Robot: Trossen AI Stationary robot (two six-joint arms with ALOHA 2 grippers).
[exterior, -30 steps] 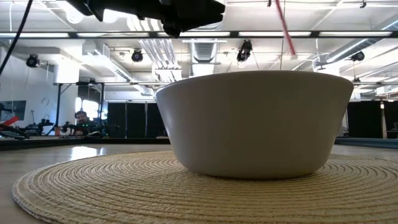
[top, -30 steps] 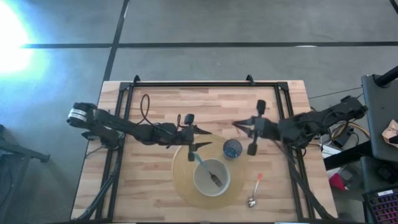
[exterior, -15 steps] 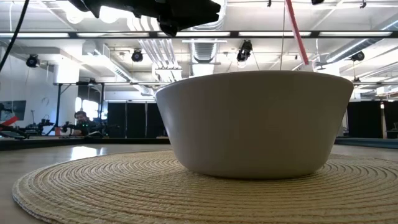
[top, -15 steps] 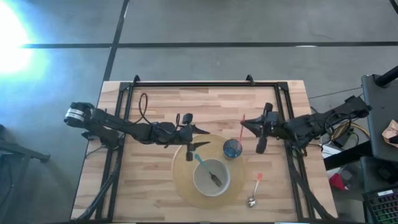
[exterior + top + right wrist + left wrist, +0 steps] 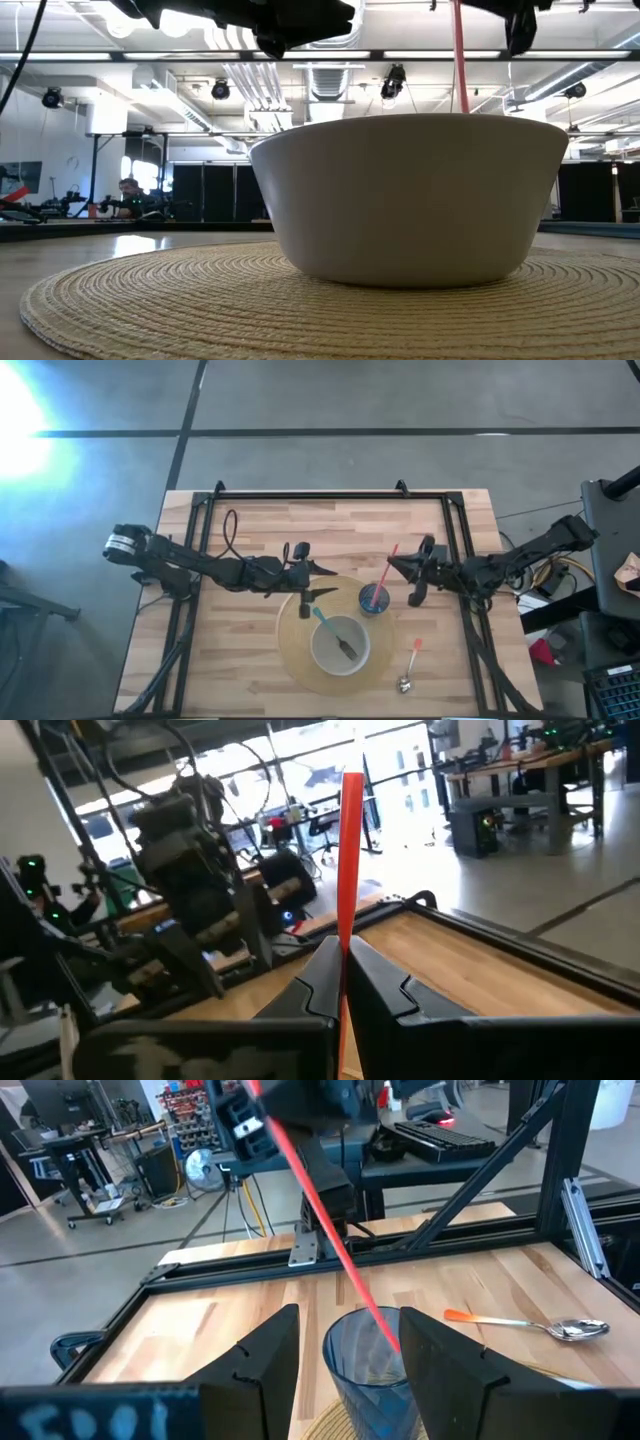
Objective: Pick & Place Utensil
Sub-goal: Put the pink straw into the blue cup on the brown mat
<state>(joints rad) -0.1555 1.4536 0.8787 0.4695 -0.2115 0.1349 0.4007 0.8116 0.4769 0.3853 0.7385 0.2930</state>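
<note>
A thin red utensil (image 5: pixel 388 567) stands tilted with its lower end inside the blue translucent cup (image 5: pixel 374 599), which sits on the round woven placemat's (image 5: pixel 292 655) far right edge. My right gripper (image 5: pixel 398 565) is shut on the utensil, just right of the cup. My left gripper (image 5: pixel 322 582) hangs open over the mat's far left edge, its fingers (image 5: pixel 262 1362) apart, facing the cup (image 5: pixel 372 1372). A white bowl (image 5: pixel 340 645) on the mat holds a teal-handled fork (image 5: pixel 332 630). An orange-handled spoon (image 5: pixel 410 665) lies on the table right of the mat. My right gripper pinches the red utensil's upper shaft (image 5: pixel 349 935) between its two shut fingers (image 5: pixel 318 975). It comes level from the table's right side, across the shaft. The utensil slants down from the fingers, and its lower end (image 5: pixel 388 1338) is inside the cup.
A black frame (image 5: pixel 320 493) runs along the table's far and side edges. A black cable (image 5: pixel 233 535) loops on the wood by the left arm. Bare wood lies near the mat's left side. In the low view the bowl (image 5: pixel 410 200) fills the foreground.
My right gripper has drawn back toward the table's right edge, still shut on the red utensil. The utensil is still steep, and its lower end has gone down into the blue cup.
</note>
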